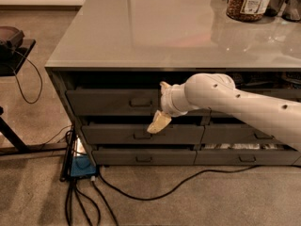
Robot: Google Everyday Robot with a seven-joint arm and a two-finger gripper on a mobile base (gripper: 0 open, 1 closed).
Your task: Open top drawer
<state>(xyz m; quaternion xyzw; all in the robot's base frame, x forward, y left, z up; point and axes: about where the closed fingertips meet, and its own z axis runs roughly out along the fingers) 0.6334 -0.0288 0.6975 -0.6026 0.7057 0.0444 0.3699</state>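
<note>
The top drawer (pixel 110 102) is the wide dark grey front just under the counter, on the left, with a small rectangular pull handle (pixel 140 102) at its middle. A dark gap runs above its front. My gripper (pixel 159 122) hangs on the white arm (pixel 225 102) that comes in from the right. It sits in front of the drawer's lower right edge, just right of and below the handle. I cannot tell whether it touches the drawer.
Shallower grey drawers (pixel 141 134) lie below, narrower ones (pixel 244 135) to the right. A jar of nuts (pixel 248 1) stands on the glossy countertop (pixel 141 27). Cables and a blue device (pixel 82 166) lie on the carpet; a black stand (pixel 14 51) is at the left.
</note>
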